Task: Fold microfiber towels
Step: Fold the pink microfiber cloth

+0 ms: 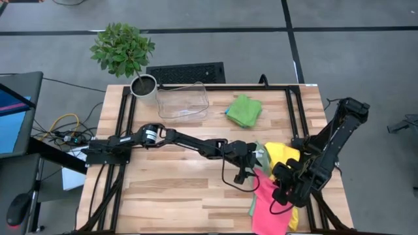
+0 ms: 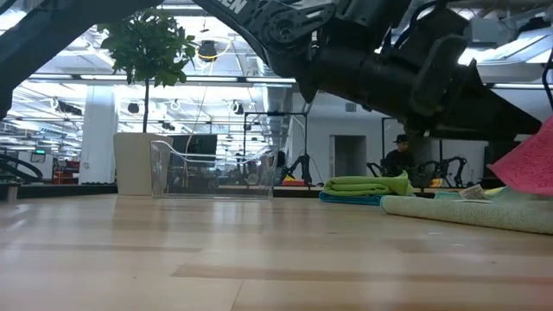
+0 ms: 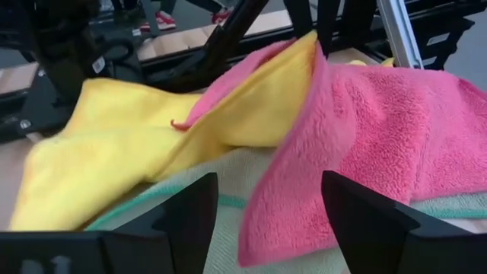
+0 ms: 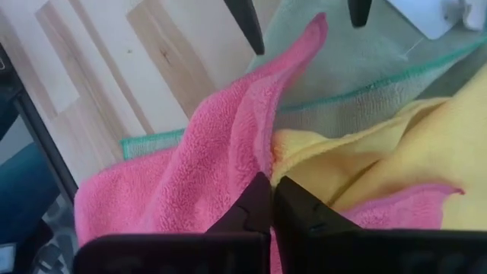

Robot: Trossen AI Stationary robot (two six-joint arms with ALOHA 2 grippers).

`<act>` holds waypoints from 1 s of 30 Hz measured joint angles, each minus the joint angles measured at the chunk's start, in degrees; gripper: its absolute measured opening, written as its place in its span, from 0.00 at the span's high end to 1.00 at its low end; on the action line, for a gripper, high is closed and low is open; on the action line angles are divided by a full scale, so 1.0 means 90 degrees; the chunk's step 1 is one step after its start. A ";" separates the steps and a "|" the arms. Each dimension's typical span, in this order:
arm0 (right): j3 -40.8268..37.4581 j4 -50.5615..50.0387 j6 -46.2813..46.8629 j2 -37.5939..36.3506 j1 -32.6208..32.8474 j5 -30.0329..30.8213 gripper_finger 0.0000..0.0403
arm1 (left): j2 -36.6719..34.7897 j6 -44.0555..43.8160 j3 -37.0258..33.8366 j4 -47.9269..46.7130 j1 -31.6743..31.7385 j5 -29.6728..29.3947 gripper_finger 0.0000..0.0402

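High view: one bright green folded microfiber towel (image 1: 244, 110) done, pile left.
My right jaws (image 1: 282, 194) pinch the soft pink towel (image 1: 271, 202); left jaws (image 1: 250, 171) open beside it.

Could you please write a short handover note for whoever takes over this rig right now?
Left hand: open, low over the pile at the table's right, a pink towel corner between its fingers, not gripped.
Right hand: shut on the pink towel, lifting it from the pile.
Pile: pink and yellow towel on a sage towel, near the right edge.
Done: a green towel lies folded on a blue towel beside the bin.
Left: fold the pink, yellow and sage ones.
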 joint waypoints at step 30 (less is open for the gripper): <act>0.0549 -0.0031 -0.1191 0.0005 -0.0786 0.0049 0.93 | -0.0104 -0.0181 0.0031 -0.1159 -0.0176 -0.0140 0.88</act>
